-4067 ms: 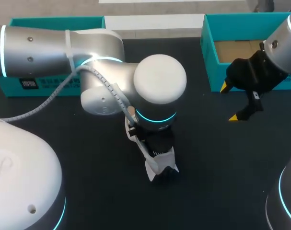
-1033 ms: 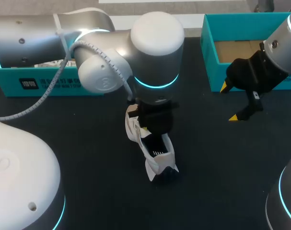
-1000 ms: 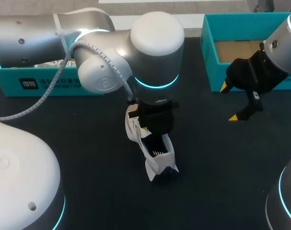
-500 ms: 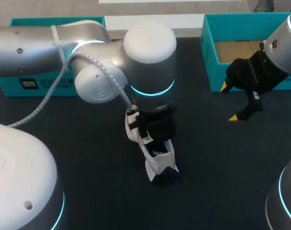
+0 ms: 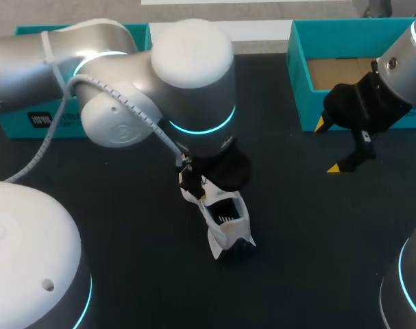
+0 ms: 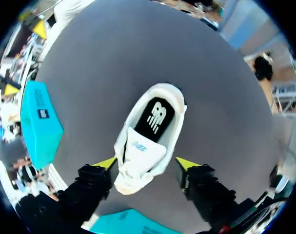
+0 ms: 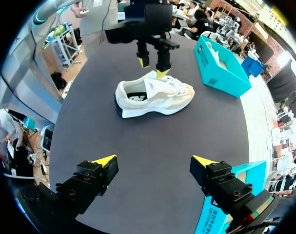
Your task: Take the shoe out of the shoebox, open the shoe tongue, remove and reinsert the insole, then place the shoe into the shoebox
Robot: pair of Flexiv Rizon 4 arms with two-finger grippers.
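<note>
A white shoe [image 5: 226, 223] lies on the dark table, its tongue [image 6: 140, 152] raised and a black insole [image 6: 157, 116] showing inside. My left gripper [image 6: 146, 163] hangs open just above the tongue end, one yellow tip on each side of the shoe. In the head view the left arm's wrist covers most of that gripper [image 5: 206, 179]. The right wrist view shows the shoe [image 7: 152, 97] side-on with the left gripper [image 7: 152, 66] over its laces. My right gripper [image 5: 341, 145] stands open and holds nothing, off to the right beside the teal shoebox [image 5: 300, 75].
A second teal box part [image 5: 36, 120] sits at the back left, partly behind the left arm. The left wrist view shows that teal part [image 6: 40, 122] beside the shoe. Bare dark table [image 5: 310, 233] lies between the shoe and the right arm.
The left gripper's fingers have spread wider over the tongue, and the left arm's wrist has swung towards the left and back. The shoe and the right arm stay put.
</note>
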